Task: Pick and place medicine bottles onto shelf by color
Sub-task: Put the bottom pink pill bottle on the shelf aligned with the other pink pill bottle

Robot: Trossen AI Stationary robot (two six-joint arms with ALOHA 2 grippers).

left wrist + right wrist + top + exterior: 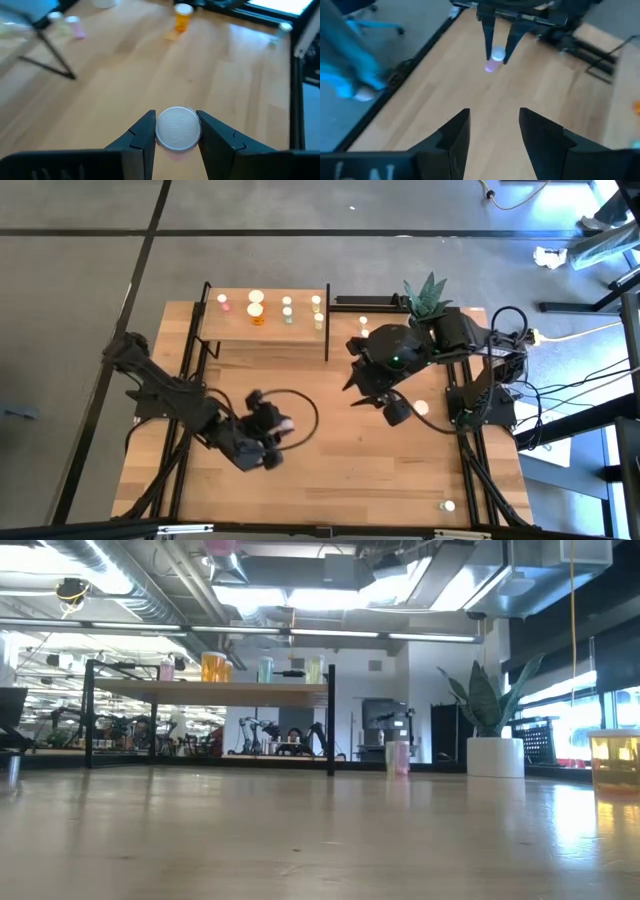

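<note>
The small raised light-wood shelf with thin black posts stands at the far edge of the light-wood tabletop, with several tiny white-capped medicine bottles on it. The white pot with a green plant sits to its right. The left gripper is over the table's middle, in front of the shelf, clamped on a white-capped pink bottle; the right gripper is to its right, jaws apart.

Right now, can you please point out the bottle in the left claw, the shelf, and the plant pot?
pink bottle (178, 128), left wrist view, on its white cap, between the left claw's fingers.
shelf (210, 692), low view, on the front edge of its wooden board.
plant pot (495, 757), low view, on its white side.
</note>
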